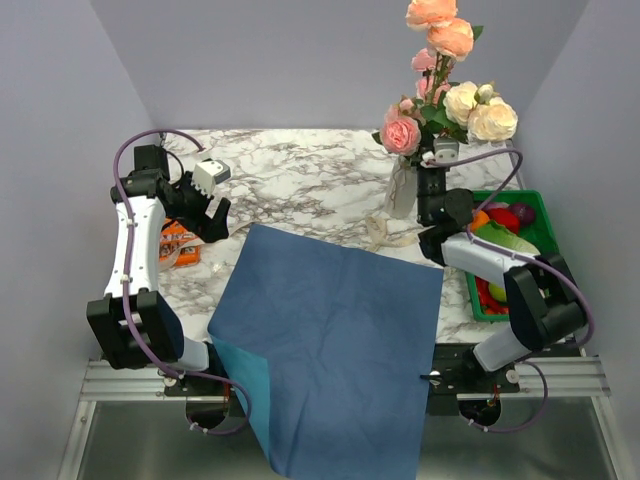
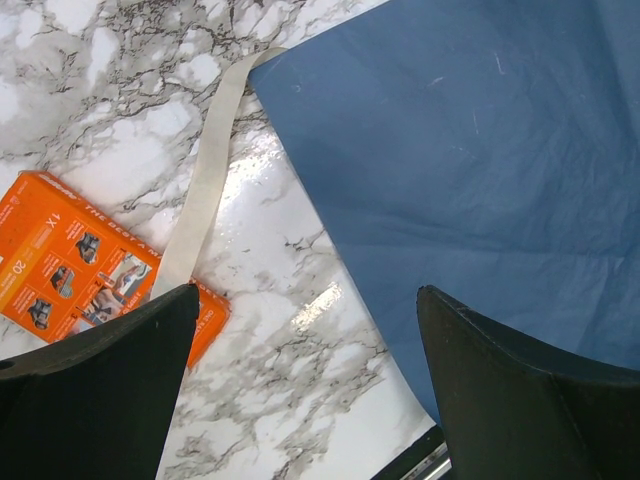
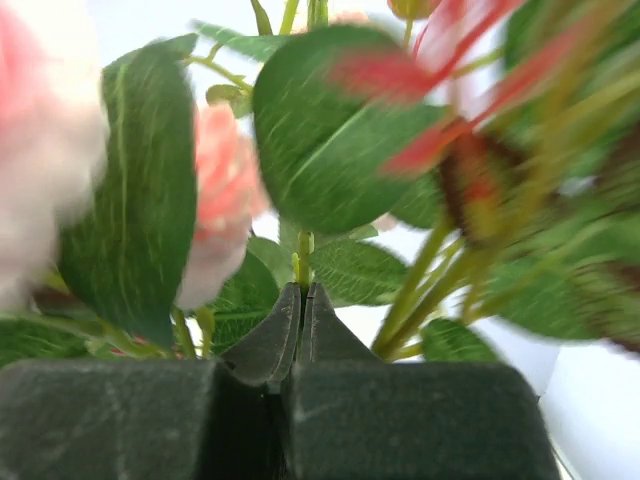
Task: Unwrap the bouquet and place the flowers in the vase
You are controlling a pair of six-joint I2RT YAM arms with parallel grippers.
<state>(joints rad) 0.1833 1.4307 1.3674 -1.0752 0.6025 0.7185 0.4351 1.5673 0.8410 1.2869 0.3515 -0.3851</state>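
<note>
Top external shows a marble table (image 1: 300,180) enclosed by plain pale walls (image 1: 300,60), with a metal rail (image 1: 560,375) along the near edge. The paper (image 1: 330,330) is seen unfolded and laid flat at the near middle, its near side hanging over the edge. The vase (image 1: 401,190) is stood upright at the far right of the marble, and the flowers (image 1: 460,100) are set in it, blooms well above its mouth. A ribbon (image 1: 385,232) is curled just beside its foot. A green crate (image 1: 548,225) of toy produce is placed at the right edge, partly covered by the right arm (image 1: 480,250), which is reached up to the stems above the vase mouth. An orange box (image 1: 178,243) lies at the left, near the left gripper (image 1: 205,222).

By the left wrist view it is added that a flat beige strip (image 2: 205,190) runs from the paper's corner to the box, its end lost behind a finger (image 2: 100,400). The fingers are spread wide with nothing between them, hung over bare marble between box and paper.

Only in the right wrist view is the right gripper (image 3: 303,295) seen closely: its fingers are pressed together, buried among leaves and blurred blooms. A thin stem rises right at the tips; whether it is pinched cannot be told.
</note>
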